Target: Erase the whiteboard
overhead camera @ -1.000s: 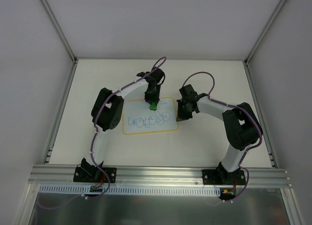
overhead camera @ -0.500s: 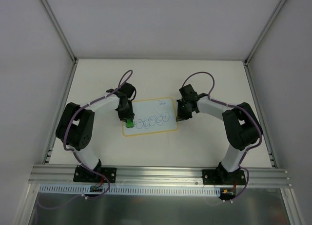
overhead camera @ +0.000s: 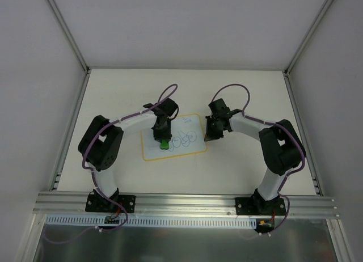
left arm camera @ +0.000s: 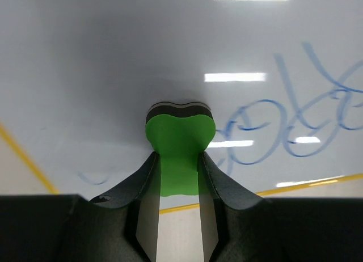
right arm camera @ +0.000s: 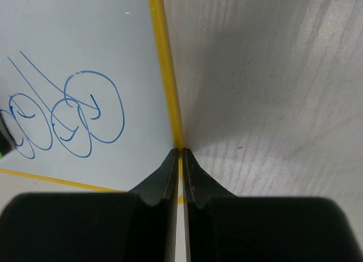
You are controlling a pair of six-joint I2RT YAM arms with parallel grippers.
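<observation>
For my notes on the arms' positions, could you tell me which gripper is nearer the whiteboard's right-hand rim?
Right. The right gripper is shut with its tips at that yellow rim; the left gripper is over the whiteboard's left part, gripping the green eraser.

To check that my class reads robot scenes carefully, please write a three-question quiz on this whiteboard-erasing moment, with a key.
1. True or false: the left gripper holds a green eraser against the whiteboard.
2. Where do the closed fingertips of the right gripper sit? A) on the eraser B) at the board's yellow rim C) high above the table
3. Fill in: the scribbles left on the board are ____ in colour.
Key: 1 true; 2 B; 3 blue.
</observation>
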